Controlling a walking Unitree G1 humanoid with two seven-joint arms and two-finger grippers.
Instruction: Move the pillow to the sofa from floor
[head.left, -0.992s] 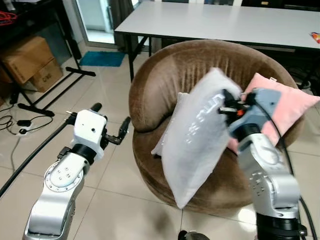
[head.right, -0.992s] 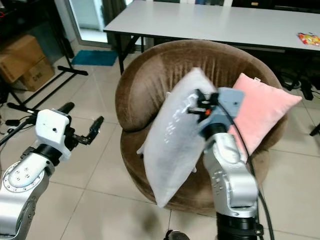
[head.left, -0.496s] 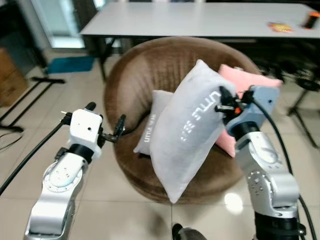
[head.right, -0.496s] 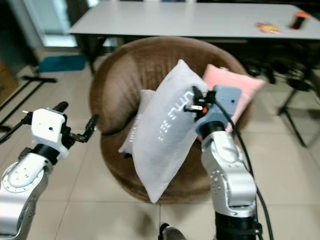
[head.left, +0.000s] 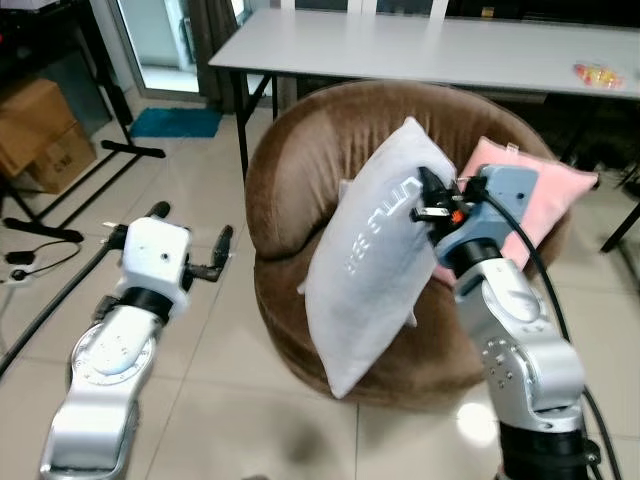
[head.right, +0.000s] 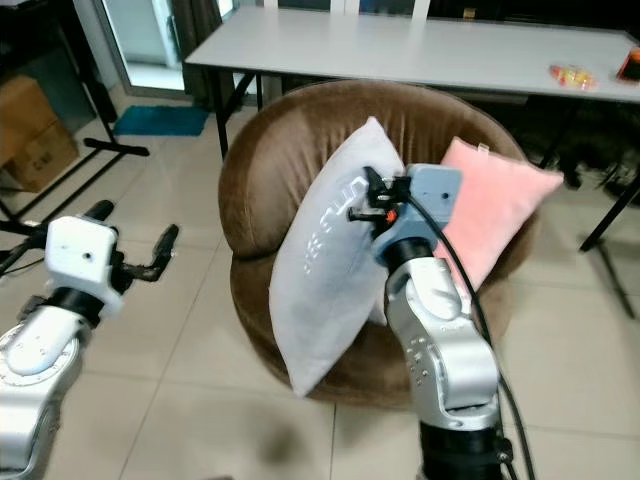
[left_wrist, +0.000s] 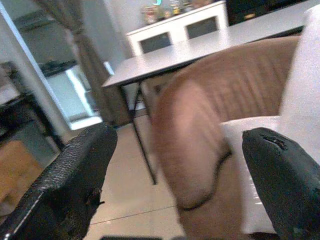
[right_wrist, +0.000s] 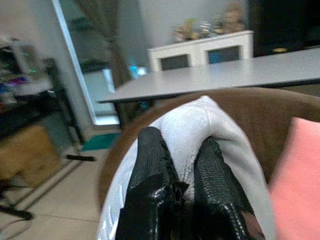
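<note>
Grey-white pillow hangs tilted in front of brown round sofa, lower corner past the seat's front edge, off the floor. Right gripper pinches its upper edge, fingers narrow w/ fabric bunched between. Risk: thin pinch on soft cloth; if let go now, pillow prob. slides off front to the tiles. Right arm raised, forearm upright, wrist bent toward seat. Left gripper held out beside sofa, jaws wide, holding nothing. Pink cushion leans on backrest; white table behind

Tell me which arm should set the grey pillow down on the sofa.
The right. The right gripper already pinches the grey pillow by its top edge, over the brown sofa. The left gripper hangs open beside the sofa, holding nothing.
</note>
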